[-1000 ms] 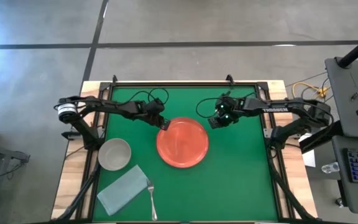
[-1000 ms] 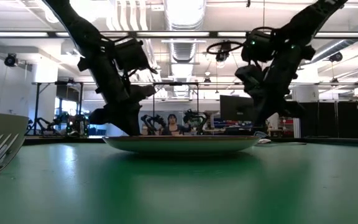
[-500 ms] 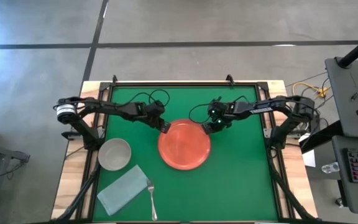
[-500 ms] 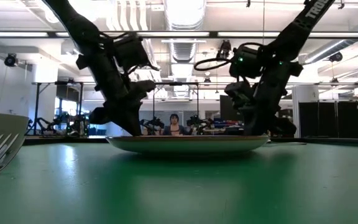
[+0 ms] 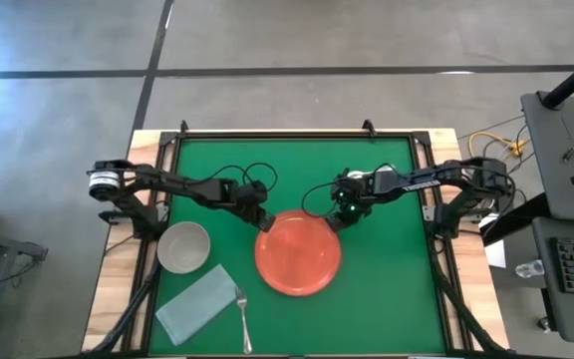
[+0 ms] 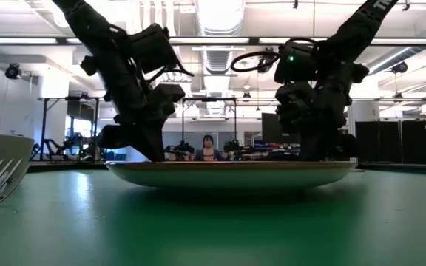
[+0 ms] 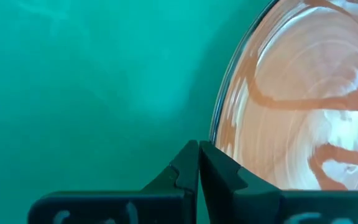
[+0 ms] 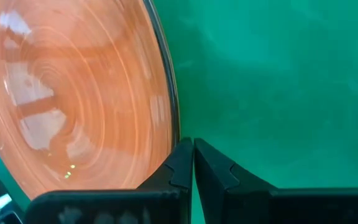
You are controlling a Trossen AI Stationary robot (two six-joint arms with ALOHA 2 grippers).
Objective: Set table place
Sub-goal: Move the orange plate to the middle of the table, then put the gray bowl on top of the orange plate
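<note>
2 dark arms work an orange-red plate (image 5: 298,266) across the green worktop (image 5: 387,289), the plate lying flat near the middle. The left pincer (image 5: 264,220) and right pincer (image 5: 339,216) both sit low at the plate's far rim, one on each side. In each wrist view the fingers are pressed together with no gap, their tips at the rim and nothing held between them.

The step in hand looks like sliding the plate toward the near edge. Done well, both arms would push evenly and stay low, so the plate neither spins nor rides up over a fingertip.

The plate is round, shallow and glossy, with faint concentric rings and bright ceiling reflections; it should glide readily on the flat, matte worktop. A small grey bowl (image 5: 184,246) stands well to the plate's left, with a folded grey-green cloth (image 5: 197,303) and a silver fork (image 5: 242,317) nearer the front edge.
</note>
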